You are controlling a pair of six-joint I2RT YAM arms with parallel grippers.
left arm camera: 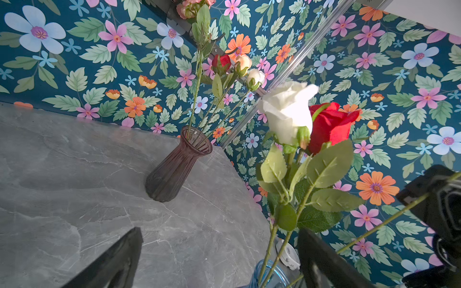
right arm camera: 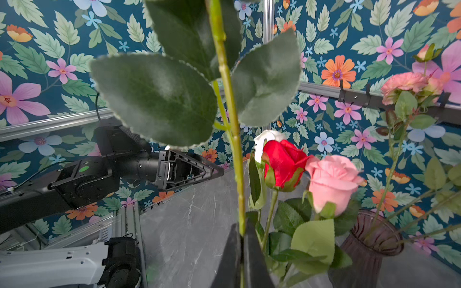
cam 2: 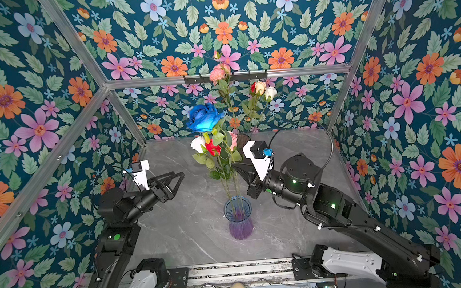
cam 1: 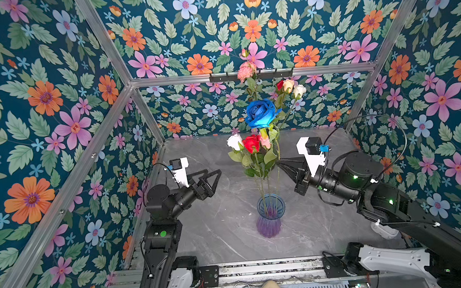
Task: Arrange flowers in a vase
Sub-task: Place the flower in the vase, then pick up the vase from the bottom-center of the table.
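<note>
The step in hand looked to be seating the blue rose (cam 1: 260, 113) in the blue-and-purple glass vase (cam 1: 270, 226), which stood near the front middle of the grey marbled surface (cam 1: 216, 234). To do it well, the stem should go down along its own line, straight toward the vase mouth. It should move slowly enough that its broad leaves slip past the white rose (cam 1: 234, 141), red rose (cam 1: 251, 143) and pink rose (right arm camera: 331, 184) already standing there, rather than dragging them sideways. Release should wait until the stem's foot rests inside, since the heavy bloom sat high and could lever the stem out. Whether the foot had cleared the rim could not be told.

The right end effector (right arm camera: 242, 234) was pressed together on the blue rose's green stem (right arm camera: 232, 112), pinching it below the leaves, just beside the standing roses. The left end effector (cam 1: 215, 183) was spread wide and empty, touching nothing, away from the vase. A darker ribbed vase (left arm camera: 174, 169) stood at the back.
</note>
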